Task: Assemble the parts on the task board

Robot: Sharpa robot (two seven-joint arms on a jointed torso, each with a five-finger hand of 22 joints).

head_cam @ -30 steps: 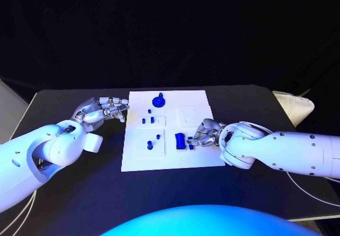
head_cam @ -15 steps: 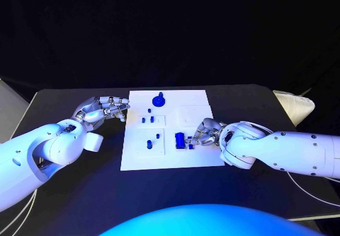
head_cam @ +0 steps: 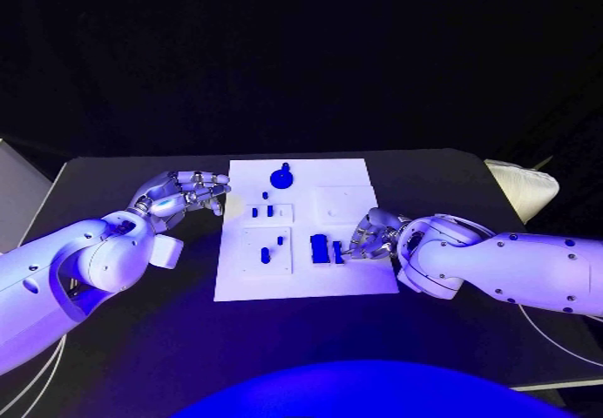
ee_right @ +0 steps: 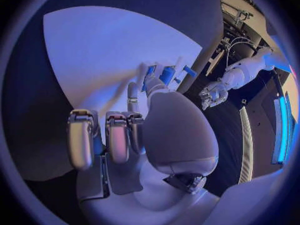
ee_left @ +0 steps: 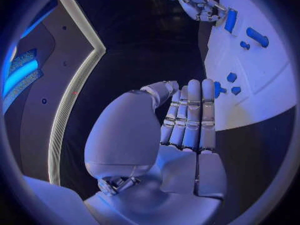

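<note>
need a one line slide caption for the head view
Right hand touches a small blue block part at the white task board's near right, while the left hand hovers beside the board's left edge, holding nothing.

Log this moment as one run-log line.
left hand: beside task board, fingers curled, holds nothing | right hand: on board, fingertips at blue block, grip unclear | round blue part: far end of board

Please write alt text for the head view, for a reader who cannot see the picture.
A white task board lies on a black table with small blue parts on it. The right hand reaches to blue parts at the board's right side; the left hand, fingers curled, is just off the board's left edge.
</note>
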